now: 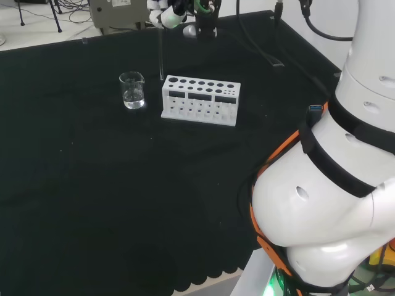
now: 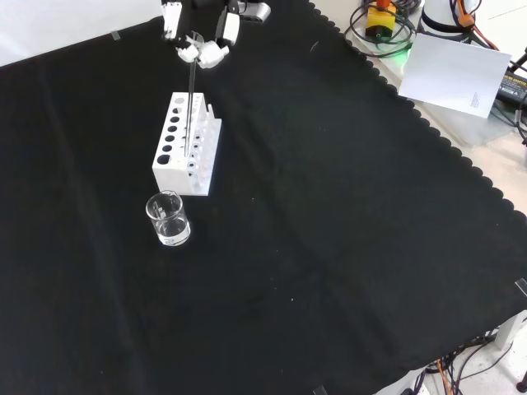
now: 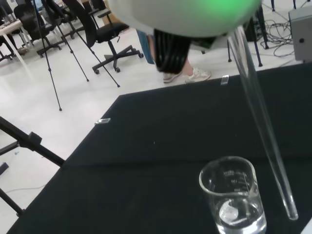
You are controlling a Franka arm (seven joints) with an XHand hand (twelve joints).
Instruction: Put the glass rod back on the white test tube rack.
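Black cloth (image 2: 346,247) bench. White test tube rack (image 1: 200,100) sits toward the far edge in head view, a small beaker (image 1: 133,90) just beside it. Hand (image 2: 202,45), partly cut off at the frame top, is pinched on the glass rod (image 2: 191,103), held above the rack; lower tip hard to make out.

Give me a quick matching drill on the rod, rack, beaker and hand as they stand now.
Things:
1. glass rod
2. white test tube rack
3. beaker
4. hand

States:
A. stands on the cloth, a little clear liquid inside
B. hangs upright over the rack
C. pinches the rod's top end
D. rows of holes, no tubes in them

Pairs: 1-B, 2-D, 3-A, 4-C
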